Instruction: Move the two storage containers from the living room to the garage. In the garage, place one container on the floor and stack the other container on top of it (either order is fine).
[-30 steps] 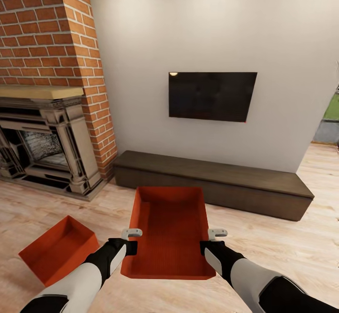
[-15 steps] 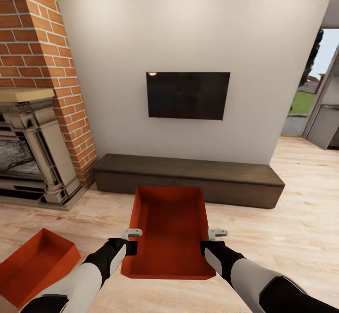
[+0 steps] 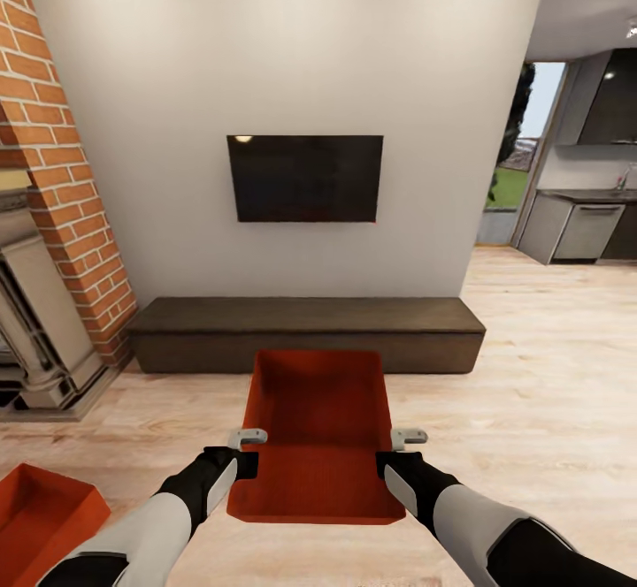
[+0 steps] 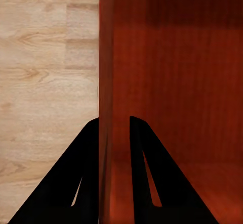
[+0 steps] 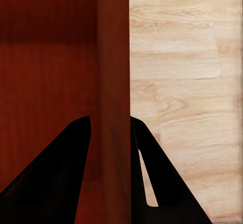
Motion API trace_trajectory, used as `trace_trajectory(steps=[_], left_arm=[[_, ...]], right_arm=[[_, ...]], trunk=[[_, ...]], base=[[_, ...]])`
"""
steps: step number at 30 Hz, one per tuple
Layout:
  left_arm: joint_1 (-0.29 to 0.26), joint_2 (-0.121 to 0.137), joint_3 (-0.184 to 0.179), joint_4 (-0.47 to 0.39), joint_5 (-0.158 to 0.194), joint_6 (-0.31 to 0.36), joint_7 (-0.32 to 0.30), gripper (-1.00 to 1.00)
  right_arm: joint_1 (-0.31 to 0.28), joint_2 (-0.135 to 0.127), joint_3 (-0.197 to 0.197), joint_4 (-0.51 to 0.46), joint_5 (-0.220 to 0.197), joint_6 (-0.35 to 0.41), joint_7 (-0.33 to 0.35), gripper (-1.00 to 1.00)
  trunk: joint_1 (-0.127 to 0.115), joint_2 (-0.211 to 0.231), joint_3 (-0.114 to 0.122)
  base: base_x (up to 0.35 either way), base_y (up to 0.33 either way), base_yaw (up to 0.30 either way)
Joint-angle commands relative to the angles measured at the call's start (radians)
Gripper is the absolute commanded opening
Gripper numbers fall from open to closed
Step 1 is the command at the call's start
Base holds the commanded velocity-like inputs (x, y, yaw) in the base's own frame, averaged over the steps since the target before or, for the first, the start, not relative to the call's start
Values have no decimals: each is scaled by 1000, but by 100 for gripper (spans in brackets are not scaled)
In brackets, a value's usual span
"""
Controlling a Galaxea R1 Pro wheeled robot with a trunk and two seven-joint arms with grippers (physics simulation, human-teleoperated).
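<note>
From the head camera, an orange-red storage container (image 3: 320, 432) is carried in front of the robot above the light wood-plank floor (image 3: 531, 392), open side up. The left tool (image 3: 249, 451) is clamped on its left long wall and the right tool (image 3: 395, 452) on its right long wall. A second storage container (image 3: 40, 516) sits on the planks at the lower left corner, partly cut off by the frame. Ahead stand a long dark low cabinet (image 3: 305, 331), a wall TV (image 3: 305, 178) above it, and a brick fireplace (image 3: 53, 198) to the left. A kitchen area (image 3: 584, 216) opens at the far right.

In the left wrist view, the two black fingers (image 4: 83, 183) straddle the container's thin wall (image 4: 105, 82), with planks on one side.

In the right wrist view, the black fingers (image 5: 50, 183) likewise pinch the bin's wall (image 5: 112, 82), one inside, one outside.
</note>
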Motion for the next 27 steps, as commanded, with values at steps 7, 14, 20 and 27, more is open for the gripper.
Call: trace_trajectory(steps=[7, 14, 20, 27], left_arm=[[0, -2, 5, -2, -10, 7, 9, -100], [0, -1, 5, -2, -10, 7, 9, -100], [0, -1, 5, -2, -10, 7, 9, -100], [0, -1, 5, -2, -10, 7, 9, -100]], right_arm=[[-1, 0, 34, -1, 6, 8, -9, -100], [0, 0, 34, -1, 6, 8, -9, -100], [-1, 0, 34, -1, 6, 8, -9, -100], [0, 0, 34, -1, 6, 8, -9, -100]], trunk=[[0, -1, 0], [0, -1, 3], [0, -1, 7], [0, -1, 13]], base=[[0, 0, -285], [0, 0, -267], [0, 0, -248], [0, 0, -223]])
